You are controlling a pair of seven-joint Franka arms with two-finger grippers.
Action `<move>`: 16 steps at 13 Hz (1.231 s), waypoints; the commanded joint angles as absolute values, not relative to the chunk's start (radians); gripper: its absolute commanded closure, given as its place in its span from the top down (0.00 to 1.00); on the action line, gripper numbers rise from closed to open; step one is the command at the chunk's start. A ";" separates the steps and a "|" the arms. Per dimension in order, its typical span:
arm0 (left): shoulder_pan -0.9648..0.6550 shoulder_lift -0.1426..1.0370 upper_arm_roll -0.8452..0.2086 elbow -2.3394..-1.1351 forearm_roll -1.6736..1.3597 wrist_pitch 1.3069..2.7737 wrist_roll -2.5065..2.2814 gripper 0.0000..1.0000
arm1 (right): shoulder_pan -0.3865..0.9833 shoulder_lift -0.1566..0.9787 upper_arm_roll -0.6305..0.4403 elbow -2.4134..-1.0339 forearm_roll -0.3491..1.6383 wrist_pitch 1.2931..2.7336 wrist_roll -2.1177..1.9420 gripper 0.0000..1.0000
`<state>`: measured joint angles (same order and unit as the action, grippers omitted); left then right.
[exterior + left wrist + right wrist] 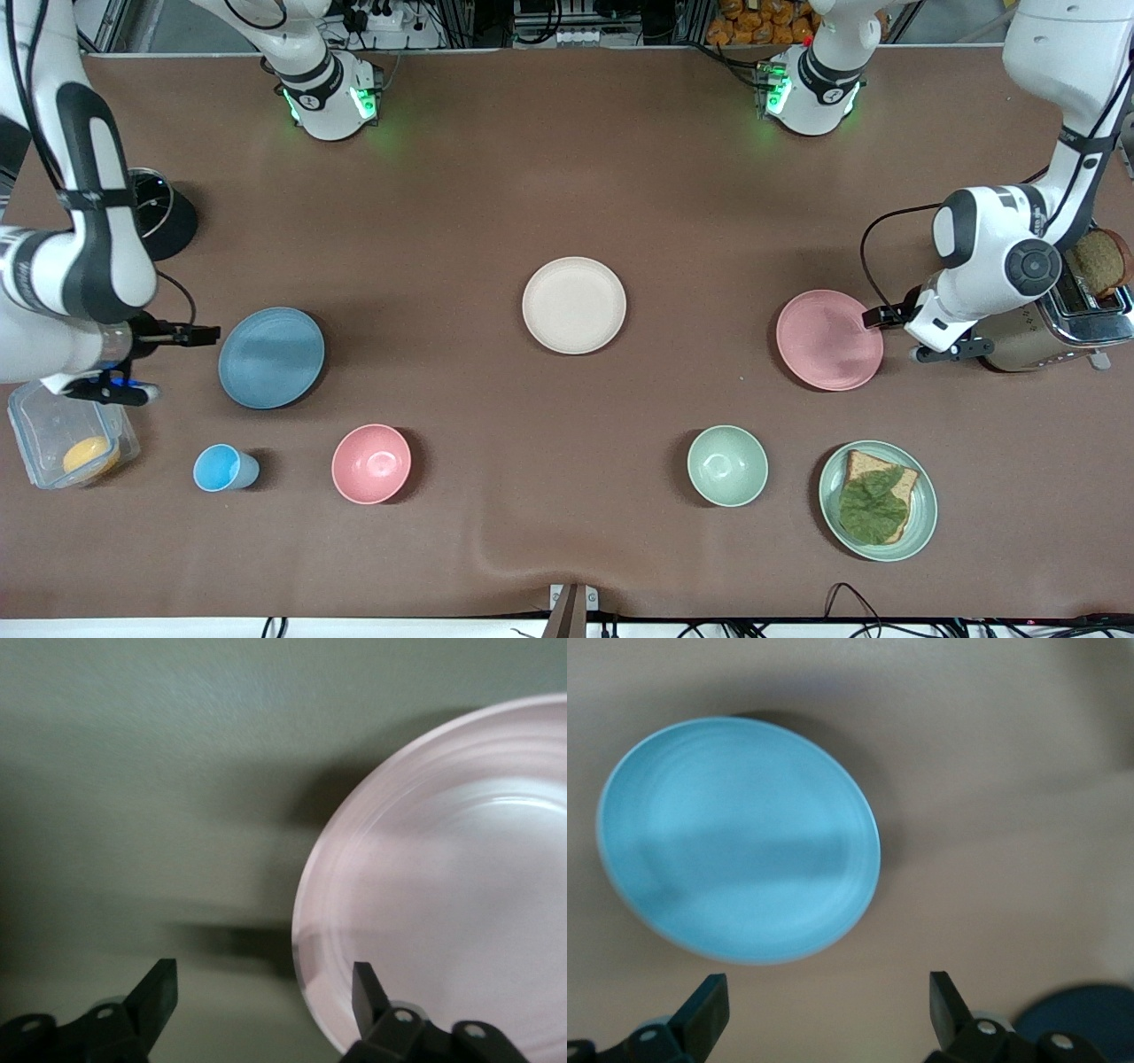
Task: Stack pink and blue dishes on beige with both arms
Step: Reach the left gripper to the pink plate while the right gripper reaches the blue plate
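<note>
The beige plate (574, 305) lies in the middle of the table. The light blue plate (271, 357) (740, 840) lies toward the right arm's end, and my right gripper (182, 361) (826, 997) hangs open just beside its rim, holding nothing. The pale pink plate (829, 339) (443, 886) lies toward the left arm's end. My left gripper (895, 335) (264, 988) is open at its edge. One of its fingers (368, 985) is over the rim and the other is over bare table. Neither plate is gripped.
Nearer the front camera stand a small blue cup (226, 468), a pink bowl (371, 463), a green bowl (727, 465) and a green plate with toast (877, 501). A toaster (1054, 328) sits beside the left hand. A clear container (71, 439) sits below the right hand.
</note>
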<state>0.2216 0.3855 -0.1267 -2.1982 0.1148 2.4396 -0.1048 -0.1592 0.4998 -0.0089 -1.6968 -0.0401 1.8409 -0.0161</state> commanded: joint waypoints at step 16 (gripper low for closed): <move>0.233 0.304 -0.256 -2.158 0.065 2.314 -0.045 0.00 | -0.250 0.595 0.008 -1.878 -0.006 2.214 -0.022 0.00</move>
<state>0.2238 0.3744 -0.2062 -2.1506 0.0992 2.3832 -0.0755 -0.2303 0.6059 -0.0100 -1.8779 -0.0332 2.2216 -0.0240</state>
